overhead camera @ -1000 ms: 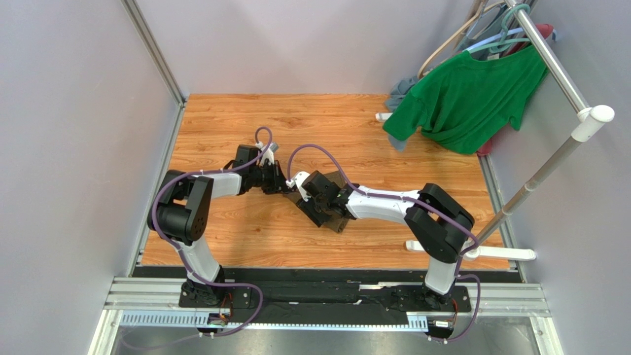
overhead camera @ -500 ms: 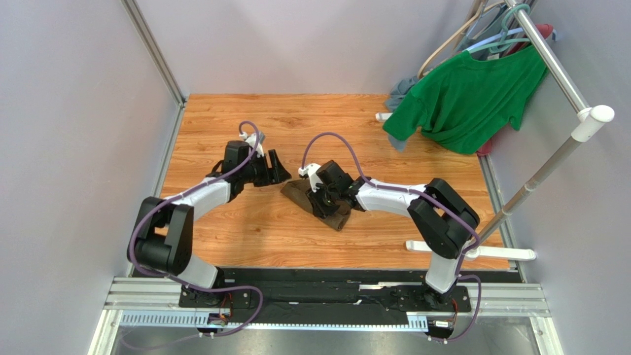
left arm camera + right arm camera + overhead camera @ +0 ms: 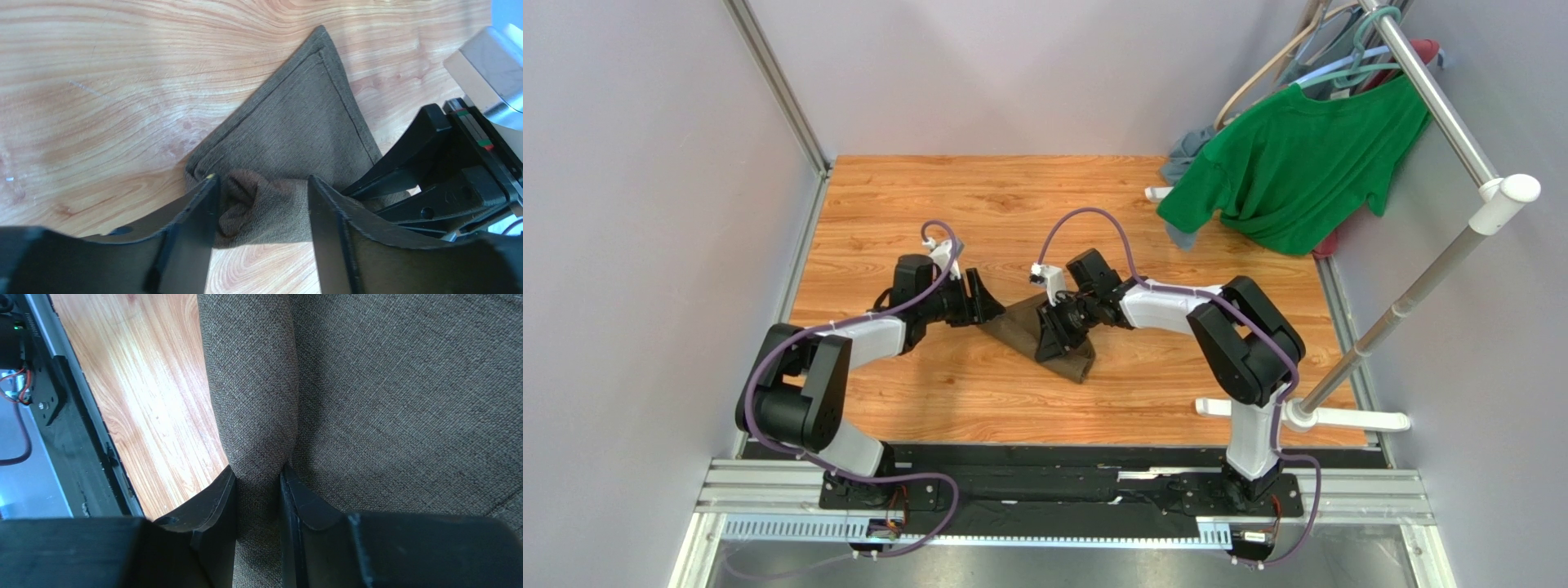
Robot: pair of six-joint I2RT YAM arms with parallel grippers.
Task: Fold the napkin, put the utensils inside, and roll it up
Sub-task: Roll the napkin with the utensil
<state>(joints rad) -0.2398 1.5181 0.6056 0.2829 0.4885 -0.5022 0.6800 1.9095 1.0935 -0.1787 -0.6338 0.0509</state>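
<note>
Rolling looks to be the step you are working on. The napkin (image 3: 294,116) is lying on the tabletop (image 3: 928,196) between your two tools, a folded triangle with one edge wound into a thick tube.

Your right tool (image 3: 258,473) is clamping that tube, its fingers pinching a rounded ridge of the weave directly between them. Flat cloth is spreading to one side of the tool and bare wood is showing on the other.

Your left tool (image 3: 262,184) is sitting over the bunched end of the tube, jaws apart on either side of it. The cloth is filling the gap, but the views are not showing whether the pads are pressing it or only flanking it. The triangle's pointed corner is lying flat ahead of this tool, beyond its fingertips.

The utensils are not showing anywhere. They may be wrapped inside the tube, but that is only a guess.

To do this well, make sure the left jaws are biting the tube's full thickness, not just the outer layer, before you begin turning. Aim to turn both ends at the same rate toward the corner, staying low so the flat part is not lifting.

The right tool's body is sitting just beside the left tool's outer finger, so be watching that clearance.
</note>
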